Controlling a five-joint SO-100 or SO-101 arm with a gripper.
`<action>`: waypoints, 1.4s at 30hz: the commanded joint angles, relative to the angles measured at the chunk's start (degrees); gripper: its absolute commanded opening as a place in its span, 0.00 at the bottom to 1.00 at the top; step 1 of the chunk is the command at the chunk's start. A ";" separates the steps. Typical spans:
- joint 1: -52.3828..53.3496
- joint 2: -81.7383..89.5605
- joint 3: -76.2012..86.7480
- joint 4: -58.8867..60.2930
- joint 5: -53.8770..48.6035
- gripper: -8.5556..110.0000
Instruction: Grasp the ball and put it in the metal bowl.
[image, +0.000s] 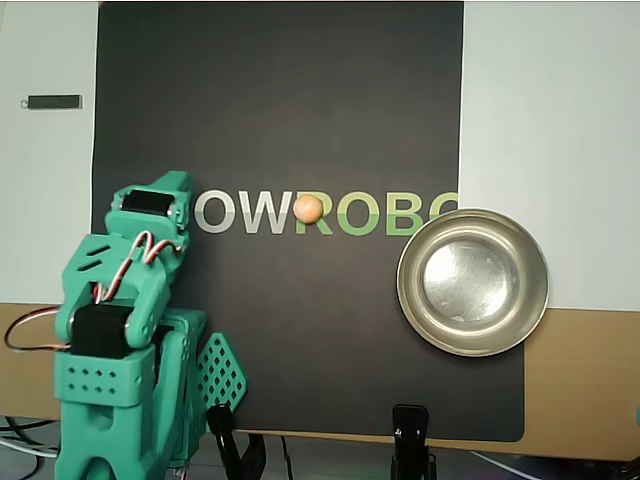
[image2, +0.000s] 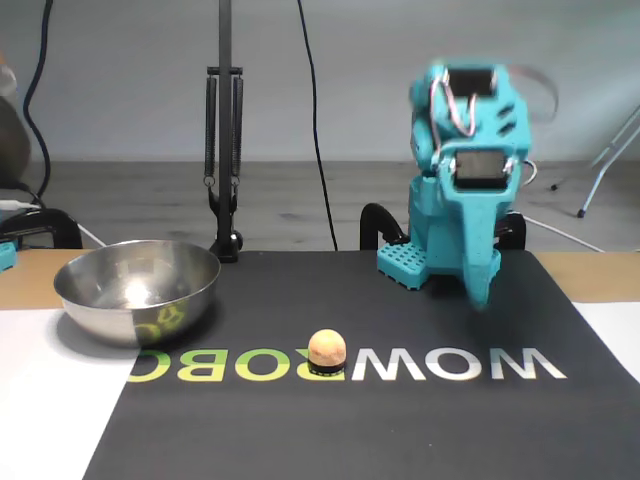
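Observation:
The ball (image: 308, 208) is a small orange-peach sphere resting on the printed letters of the black mat, seen in the fixed view in the middle foreground (image2: 327, 348). The metal bowl (image: 470, 280) sits with nothing in it at the mat's right edge in the overhead view, and at the left (image2: 140, 295) in the fixed view. My teal gripper (image: 172, 183) hangs folded near the arm's base, its tip (image2: 481, 296) pointing down above the mat. The fingers look closed together with nothing between them. The ball lies well apart from it.
A black mat with printed letters (image: 280, 120) covers the table's middle, with white sheets on both sides. A small dark bar (image: 54, 102) lies at the far left. A clamped lamp stand (image2: 224, 150) rises behind the bowl, and clamps (image: 410, 440) grip the near edge.

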 joint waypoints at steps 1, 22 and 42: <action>0.53 -7.82 -11.87 5.19 -0.26 0.07; 3.78 -53.79 -61.35 33.31 -0.26 0.07; 3.34 -74.00 -65.04 34.80 -0.26 0.07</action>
